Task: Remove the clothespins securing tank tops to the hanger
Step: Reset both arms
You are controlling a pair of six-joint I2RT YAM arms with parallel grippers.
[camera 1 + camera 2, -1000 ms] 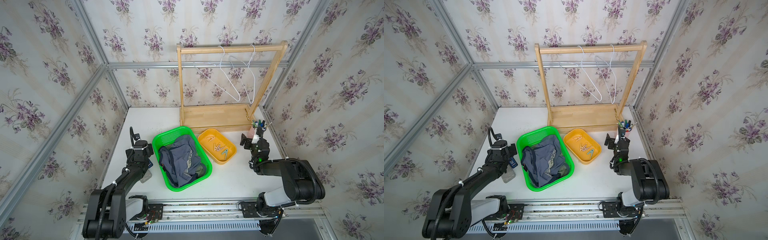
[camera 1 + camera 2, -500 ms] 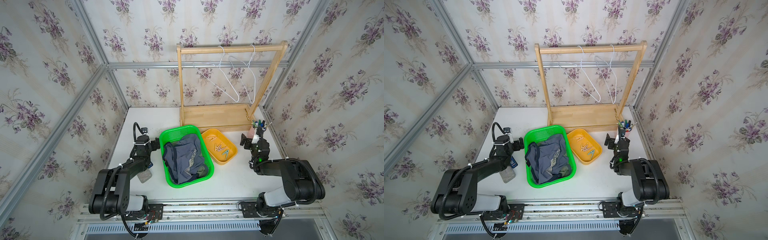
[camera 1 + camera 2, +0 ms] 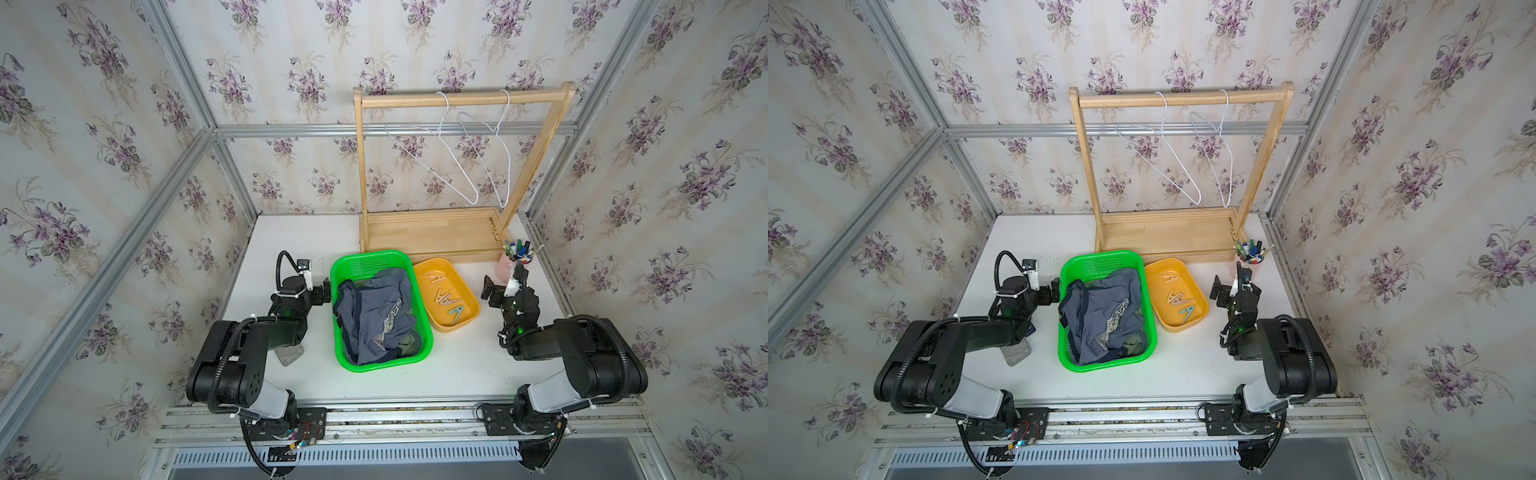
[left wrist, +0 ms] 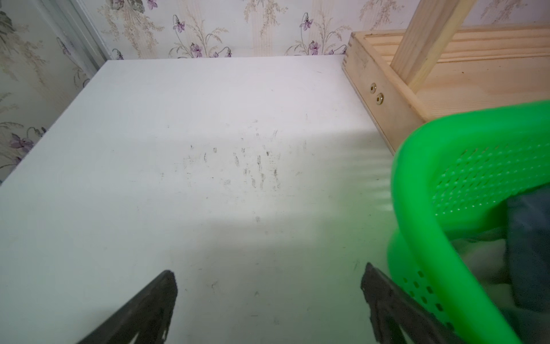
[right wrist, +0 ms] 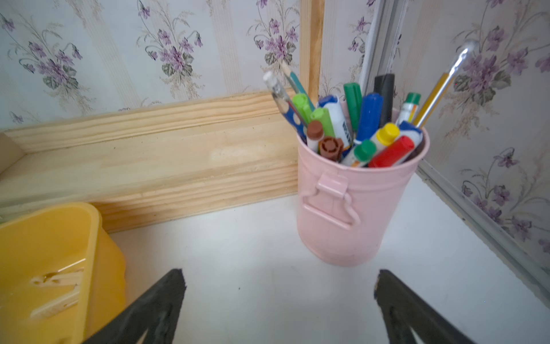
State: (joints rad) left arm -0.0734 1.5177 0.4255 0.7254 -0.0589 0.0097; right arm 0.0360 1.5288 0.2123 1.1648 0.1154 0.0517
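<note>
Both tank tops lie crumpled in the green basket (image 3: 345, 266), the slate blue one (image 3: 374, 311) over the olive one (image 3: 409, 345). Several tan clothespins (image 3: 442, 296) and a mint-green one (image 3: 456, 314) lie in the yellow tray (image 3: 467, 291). Two white wire hangers (image 3: 455, 162) hang bare on the wooden rack. My left gripper (image 3: 316, 291) (image 4: 269, 286) is open and empty, low over the table beside the basket's left rim (image 4: 416, 190). My right gripper (image 3: 505, 283) (image 5: 278, 286) is open and empty between the tray and the pen cup.
A pink cup of pens and markers (image 3: 515, 259) (image 5: 351, 208) stands at the back right, against the wooden rack's base (image 3: 428, 235). A grey flat object (image 3: 291, 355) lies under my left arm. Patterned walls close in on three sides.
My left arm has folded back and its gripper swung toward the basket. The green basket has slid and turned a little to the right. The right arm has shifted slightly toward the front.
</note>
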